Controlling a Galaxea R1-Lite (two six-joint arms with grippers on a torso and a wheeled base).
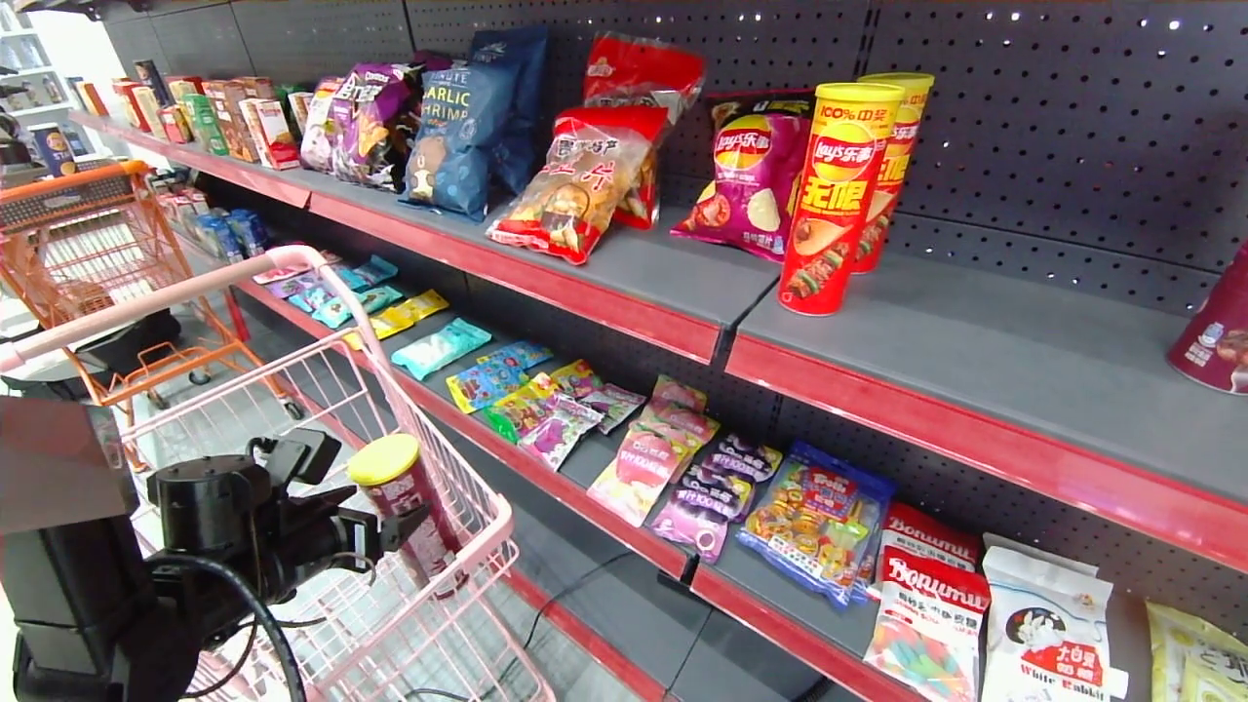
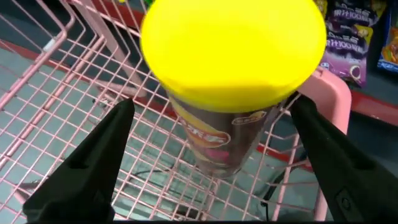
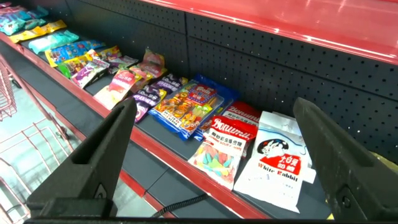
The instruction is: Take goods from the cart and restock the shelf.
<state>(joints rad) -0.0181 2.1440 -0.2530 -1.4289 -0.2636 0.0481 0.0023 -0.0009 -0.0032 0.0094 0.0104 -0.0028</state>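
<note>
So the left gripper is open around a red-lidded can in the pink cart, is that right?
Not quite. The lid is yellow, not red, as the left wrist view shows. The rest holds: the left gripper is open around the can in the pink cart.

Two tall yellow-lidded crisp tubes (image 1: 840, 195) stand upright on the grey, red-edged upper shelf (image 1: 975, 341), with a purple crisp bag (image 1: 751, 180), a red snack bag (image 1: 580, 185) and a blue bag (image 1: 458, 136) leaning against the pegboard beside them. A dark red tub (image 1: 1214, 331) stands well apart at the shelf's right end. On the lower shelf (image 1: 546, 478), small sweet packets (image 1: 546, 409) lie flat in rows, then a blue assorted pack (image 1: 819, 517) and a white pouch (image 1: 1048, 624).
</note>
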